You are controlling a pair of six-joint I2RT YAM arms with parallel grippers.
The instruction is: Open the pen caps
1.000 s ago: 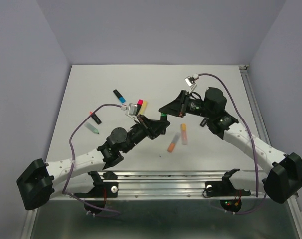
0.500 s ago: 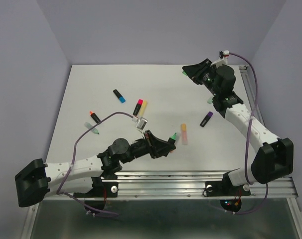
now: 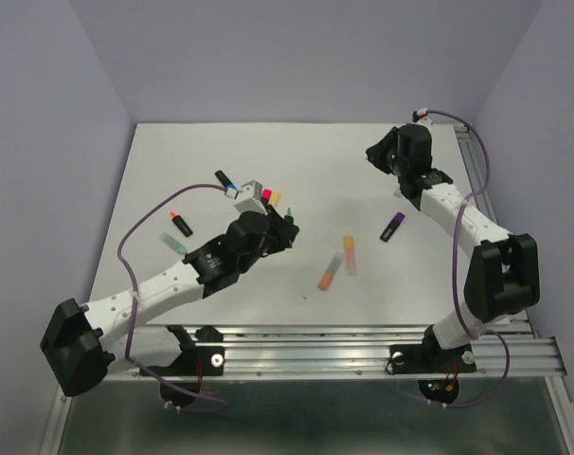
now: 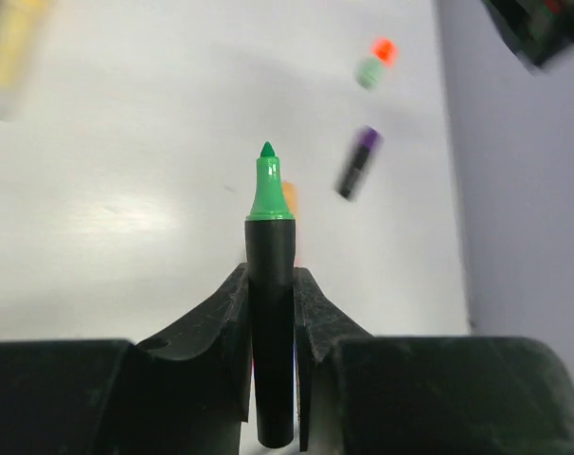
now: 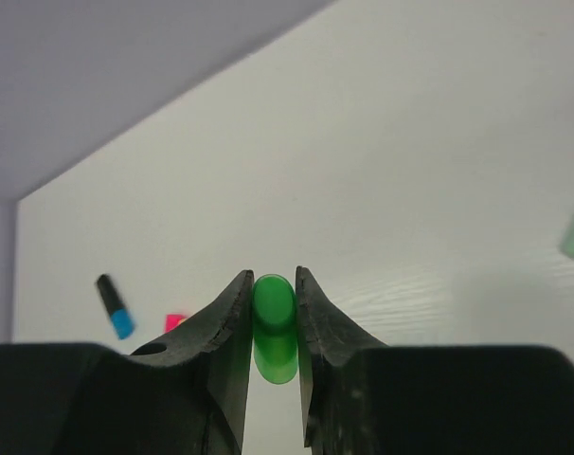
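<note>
My left gripper [image 4: 270, 277] is shut on a black pen body [image 4: 270, 332] whose bare green tip [image 4: 268, 185] points away from the camera. In the top view this gripper [image 3: 285, 226] hovers left of the table's middle. My right gripper [image 5: 272, 281] is shut on the loose green cap [image 5: 274, 322], held above the table. In the top view it [image 3: 373, 152] is at the far right. Capped pens lie around: blue [image 3: 226, 181], pink [image 3: 264, 195], yellow [image 3: 275, 199], purple [image 3: 392, 227], and two orange ones [image 3: 329, 274] [image 3: 349, 254].
An uncapped orange pen [image 3: 181, 223] and a mint pen [image 3: 173, 244] lie at the left. A small mint piece [image 3: 398, 192] lies under the right arm. A grey wall borders the table's far edge, and a metal rail [image 3: 470, 152] runs along its right side.
The two grippers were together at the middle and have pulled apart. The right one swung to the far right with the green cap. The left one carries the uncapped pen to the left.
</note>
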